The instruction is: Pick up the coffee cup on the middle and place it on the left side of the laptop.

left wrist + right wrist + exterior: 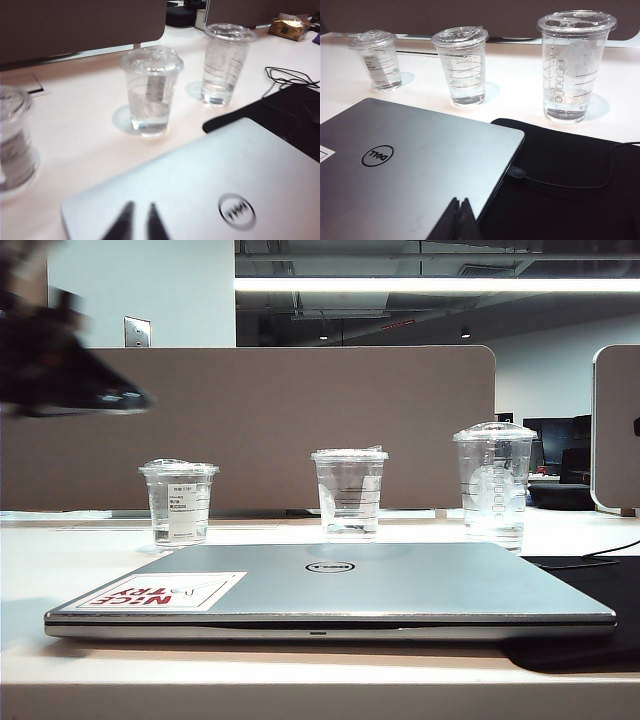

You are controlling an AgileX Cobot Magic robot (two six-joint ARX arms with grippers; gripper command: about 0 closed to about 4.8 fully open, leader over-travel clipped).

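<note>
Coffee cup (349, 494), the clear plastic one w/ flat clear lid and thin dark lines on its wall, stands upright in the middle of the row of three on the white table (60, 560), just behind the closed slim silver-grey Dell laptop (400, 585) w/ the red-and-white sticker. Left gripper (138, 222) hangs over the laptop lid, tips a narrow gap apart, nothing between them; cup lies straight ahead of it across the lid's far edge, long axis vertical, water in the bottom. Right gripper (459, 217) sits over the laptop's other corner near the black mat (560, 170), tips pressed together, empty. Left arm looks the nearer and better lined up, and the drop spot is on its side too. Small labelled cup (179, 502) and tall domed-lid cup (494, 483) flank the target, well apart.
</note>
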